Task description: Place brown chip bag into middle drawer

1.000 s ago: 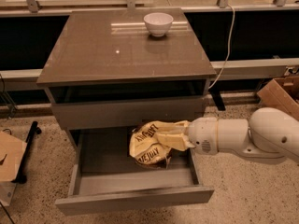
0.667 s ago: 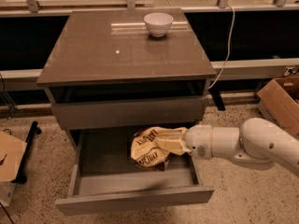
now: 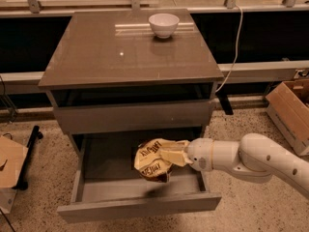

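Observation:
The brown chip bag point(image 3: 153, 160), pale yellow with dark "LATE JULY" lettering and a dark brown lower end, hangs just above the floor of the open middle drawer point(image 3: 111, 190). My gripper point(image 3: 177, 155) comes in from the right on a white arm and is opening at the bag's right edge. The bag casts a shadow on the drawer's grey interior and its lower end is at or near the floor; I cannot tell if it touches. The upper grey drawer front point(image 3: 130, 117) is closed above it.
A small white bowl point(image 3: 163, 24) stands at the back of the cabinet top point(image 3: 96, 57). A white cable point(image 3: 235, 47) hangs at the cabinet's right. Cardboard boxes lie on the speckled floor at the right point(image 3: 289, 110) and left point(image 3: 9, 166).
The bag and gripper have moved slightly lower and toward the drawer's front; the arm has come down too. The gripper has started to open.

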